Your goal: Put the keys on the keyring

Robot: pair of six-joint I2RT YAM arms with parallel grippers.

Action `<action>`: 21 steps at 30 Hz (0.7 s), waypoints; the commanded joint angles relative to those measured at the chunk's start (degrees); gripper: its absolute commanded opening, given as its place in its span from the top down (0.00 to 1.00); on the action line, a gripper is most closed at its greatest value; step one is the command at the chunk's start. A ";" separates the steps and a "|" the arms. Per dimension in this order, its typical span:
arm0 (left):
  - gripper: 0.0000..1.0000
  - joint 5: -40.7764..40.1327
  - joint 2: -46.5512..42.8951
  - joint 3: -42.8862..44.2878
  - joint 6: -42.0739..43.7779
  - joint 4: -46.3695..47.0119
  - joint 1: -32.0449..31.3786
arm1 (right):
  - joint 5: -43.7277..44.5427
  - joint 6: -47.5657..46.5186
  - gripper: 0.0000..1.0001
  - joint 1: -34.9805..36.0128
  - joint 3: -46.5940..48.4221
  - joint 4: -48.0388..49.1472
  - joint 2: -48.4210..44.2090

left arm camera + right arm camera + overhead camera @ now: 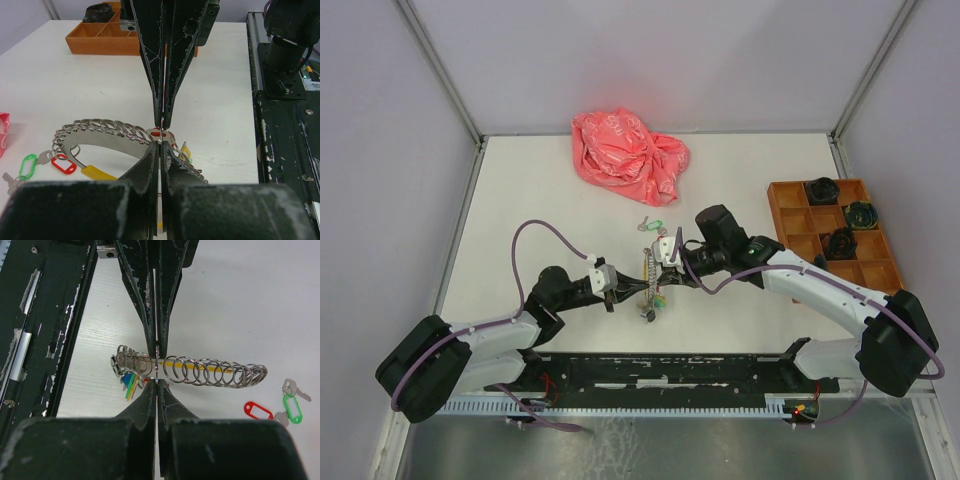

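Gripping the keyring (215,371) with left pincer (160,149) and right pincer (156,381) both clenched on its wire, likely prying it open; next, free one pincer for the keys (653,226) at twelve o'clock.

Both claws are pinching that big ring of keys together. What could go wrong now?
1. The left claw and right claw pinch the thin keyring almost tip to tip; an uneven pull might bend it or let it slip.
2. The tagged keys lie loose beside it; fetching one frees a claw, so the keyring could sag.
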 commanded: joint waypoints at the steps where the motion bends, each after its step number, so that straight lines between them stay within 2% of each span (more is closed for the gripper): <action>1: 0.97 1.83 -0.82 2.35 2.66 3.27 -0.02 | -1.69 -0.74 0.99 0.16 2.79 0.56 0.24; 21: 0.97 0.88 -1.58 2.14 2.83 2.94 0.04 | -1.95 -1.36 0.99 0.24 2.83 -1.20 0.07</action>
